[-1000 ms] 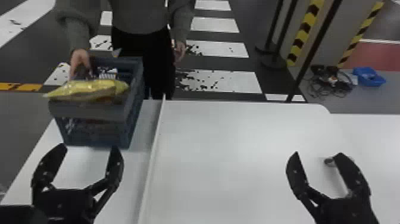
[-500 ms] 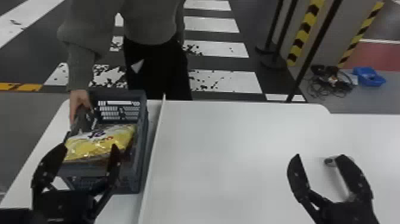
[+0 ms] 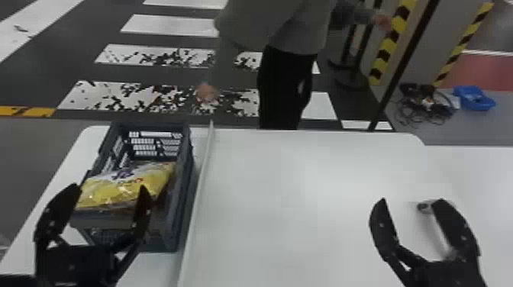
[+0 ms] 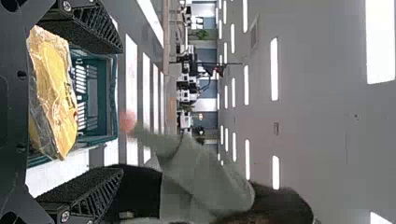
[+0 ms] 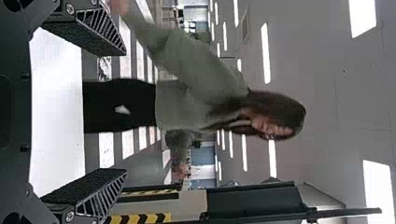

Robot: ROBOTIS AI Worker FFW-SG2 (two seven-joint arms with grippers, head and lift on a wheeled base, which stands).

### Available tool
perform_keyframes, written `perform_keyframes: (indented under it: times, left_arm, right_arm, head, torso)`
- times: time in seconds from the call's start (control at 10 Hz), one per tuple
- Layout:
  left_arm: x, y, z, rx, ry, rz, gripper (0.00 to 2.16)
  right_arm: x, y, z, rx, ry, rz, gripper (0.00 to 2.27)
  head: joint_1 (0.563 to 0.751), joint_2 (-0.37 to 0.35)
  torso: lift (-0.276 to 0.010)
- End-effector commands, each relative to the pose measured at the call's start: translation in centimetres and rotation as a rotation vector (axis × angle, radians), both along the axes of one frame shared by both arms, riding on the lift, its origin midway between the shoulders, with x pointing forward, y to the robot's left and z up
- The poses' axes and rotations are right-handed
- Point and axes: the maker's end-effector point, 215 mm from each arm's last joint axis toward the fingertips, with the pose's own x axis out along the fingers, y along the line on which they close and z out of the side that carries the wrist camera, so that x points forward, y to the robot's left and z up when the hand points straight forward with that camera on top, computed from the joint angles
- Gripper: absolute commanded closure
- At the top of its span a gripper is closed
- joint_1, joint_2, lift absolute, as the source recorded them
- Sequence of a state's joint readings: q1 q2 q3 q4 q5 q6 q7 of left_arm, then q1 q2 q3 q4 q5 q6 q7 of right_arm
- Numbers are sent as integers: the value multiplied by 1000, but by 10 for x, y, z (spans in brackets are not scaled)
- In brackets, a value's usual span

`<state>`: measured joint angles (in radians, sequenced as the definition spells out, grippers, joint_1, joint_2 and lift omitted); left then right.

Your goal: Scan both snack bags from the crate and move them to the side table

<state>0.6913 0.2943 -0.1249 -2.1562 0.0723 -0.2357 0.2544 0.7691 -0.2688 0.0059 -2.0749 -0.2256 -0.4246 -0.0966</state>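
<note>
crate moved nearer left pincer

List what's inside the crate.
One yellow snack bag shows in the crate. What lies beneath it is covered, so I can't tell whether a second bag is there.

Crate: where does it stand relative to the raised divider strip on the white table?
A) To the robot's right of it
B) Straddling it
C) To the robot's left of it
C: the crate stands wholly on the left part of the white table, with the divider strip running along its right side.
</note>
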Motion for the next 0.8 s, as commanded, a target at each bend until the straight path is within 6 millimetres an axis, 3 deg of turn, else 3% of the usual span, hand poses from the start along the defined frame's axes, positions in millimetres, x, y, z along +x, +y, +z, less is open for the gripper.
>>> perform_keyframes:
  times: [0.0,0.3,0.5,0.7]
  left_arm:
    - [-1,4,3,27,-8,-6,93]
    - [9,13,-5,118,58,-87,93]
    - [13,31,-18,193,132,-124,93]
    - [12,29,-21,232,175,-204,93]
  right_arm:
    - [-1,1,-1,0,-4,4,103]
    - [-2,1,-1,-4,-7,7,103]
    - [-5,0,3,-6,-21,9,103]
    - [-5,0,6,-8,-29,10,103]
  head:
    - [695,-73]
    - [695,-64]
    - [695,-54]
    - [695,-29]
  torso:
    - [-95]
    - [-95]
    - [-95]
    - [-95]
